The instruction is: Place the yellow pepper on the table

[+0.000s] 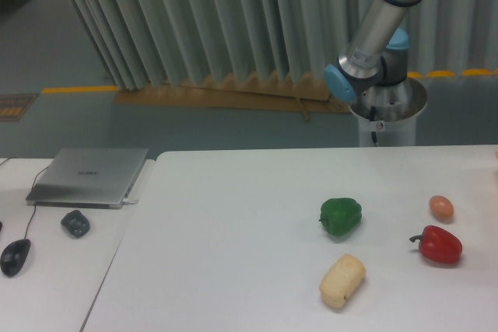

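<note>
Showing only arm (381, 17) above table (233, 254); claw out of frame.

Bare white table (233, 254) left of green pepper (341, 216), bread lump (342, 280), red pepper (439, 244), orange egg (441, 207).
</note>
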{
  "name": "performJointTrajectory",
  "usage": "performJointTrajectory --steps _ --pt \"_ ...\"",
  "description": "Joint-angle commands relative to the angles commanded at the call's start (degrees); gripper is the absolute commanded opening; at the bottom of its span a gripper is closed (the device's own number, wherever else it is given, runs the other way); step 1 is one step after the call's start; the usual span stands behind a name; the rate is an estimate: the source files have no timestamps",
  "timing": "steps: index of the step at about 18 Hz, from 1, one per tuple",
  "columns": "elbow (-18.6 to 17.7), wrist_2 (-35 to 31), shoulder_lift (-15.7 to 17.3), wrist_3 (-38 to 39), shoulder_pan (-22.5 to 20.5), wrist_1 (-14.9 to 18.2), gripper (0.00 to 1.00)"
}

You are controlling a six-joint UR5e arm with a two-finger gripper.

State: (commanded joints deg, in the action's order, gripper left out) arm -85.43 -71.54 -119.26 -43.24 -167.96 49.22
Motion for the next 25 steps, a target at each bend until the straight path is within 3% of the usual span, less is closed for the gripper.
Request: performJointTrajectory --steps 19,21,22,25 --pt "-0.44 -0.09 -2.11 -3.15 0.53 -1.23 1.00" --pt "-0.44 -0.09 -2.11 -4.56 0.44 -1.23 0.88" --pt "-0.53 -0.09 -2.03 -5.53 0.44 -1.23 0.67" --pt "-0.79 -0.09 -1.67 -6.15 0.18 -1.14 0.66"
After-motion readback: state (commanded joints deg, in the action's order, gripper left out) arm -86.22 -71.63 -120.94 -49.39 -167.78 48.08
